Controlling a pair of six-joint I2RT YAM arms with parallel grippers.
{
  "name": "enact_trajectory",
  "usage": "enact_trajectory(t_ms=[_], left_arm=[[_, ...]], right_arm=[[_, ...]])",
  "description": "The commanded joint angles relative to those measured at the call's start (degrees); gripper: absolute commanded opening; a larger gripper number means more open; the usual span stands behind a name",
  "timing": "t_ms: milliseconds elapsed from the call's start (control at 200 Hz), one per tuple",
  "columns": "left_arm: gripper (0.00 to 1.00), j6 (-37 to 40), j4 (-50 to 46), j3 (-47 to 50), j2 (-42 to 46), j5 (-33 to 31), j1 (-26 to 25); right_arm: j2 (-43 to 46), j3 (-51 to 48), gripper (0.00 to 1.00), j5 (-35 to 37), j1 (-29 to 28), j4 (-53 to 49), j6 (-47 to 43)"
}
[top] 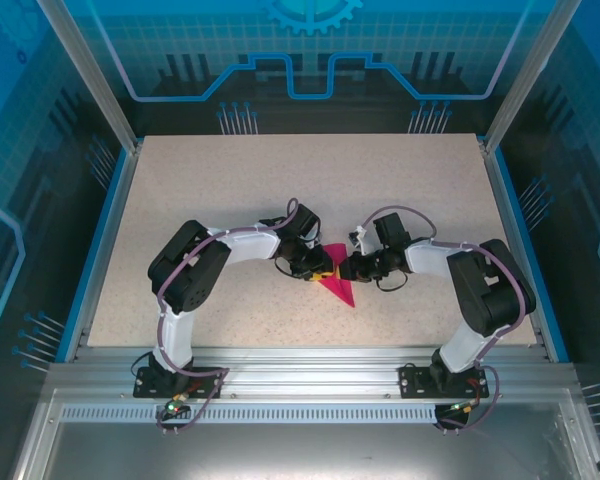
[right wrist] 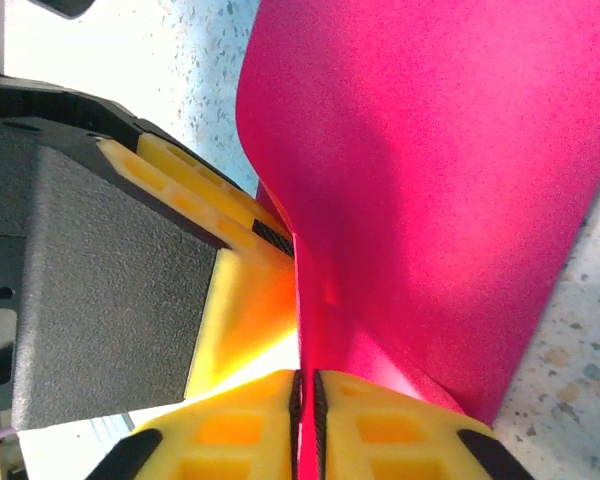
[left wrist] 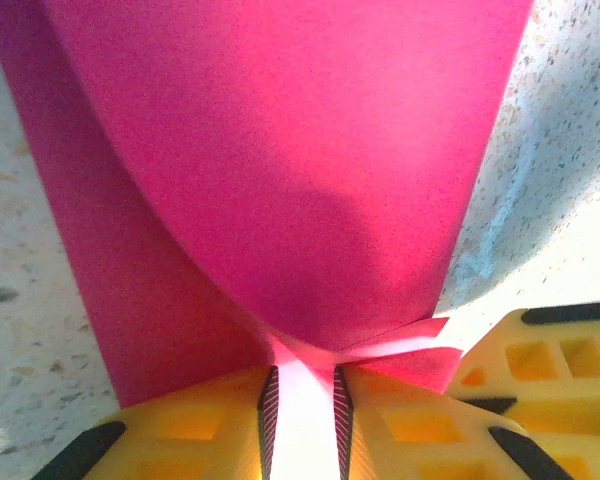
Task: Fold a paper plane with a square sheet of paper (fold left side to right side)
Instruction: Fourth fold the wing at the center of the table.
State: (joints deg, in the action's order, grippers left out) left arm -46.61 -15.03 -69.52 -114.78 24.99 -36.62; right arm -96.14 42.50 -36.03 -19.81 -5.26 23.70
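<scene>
Two elbows flared outward, left pincer and right pincer facing, only the right clamping pink paper

Top camera looks down; wrist cameras closely share the paper.

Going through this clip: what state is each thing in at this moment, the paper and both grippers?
pink paper: doubled over in a loose curve, not pressed flat, pinched by the right gripper only.
left gripper: partly open at the pink paper.
right gripper: shut on the pink paper, close beside the left gripper.
</scene>
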Motion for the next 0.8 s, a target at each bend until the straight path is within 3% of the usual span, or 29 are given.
enact_trajectory(t_ms=[0, 60, 795], left_arm=[[0.27, 0.60, -2.38, -0.88, -1.32, -1.39, -0.52], [0.28, 0.73, -2.38, -0.88, -1.31, -1.38, -0.47], [0.28, 0.95, -2.56, -0.53, -1.06, -1.71, -0.48]], right_arm=[[-0.05, 0.17, 0.06, 0.55, 0.99, -0.11, -0.41], [0.57, 0.04, 0.00, 1.27, 1.27, -0.54, -0.59], [2.31, -2.44, 0.00, 7.14, 3.72, -3.83, 0.82]])
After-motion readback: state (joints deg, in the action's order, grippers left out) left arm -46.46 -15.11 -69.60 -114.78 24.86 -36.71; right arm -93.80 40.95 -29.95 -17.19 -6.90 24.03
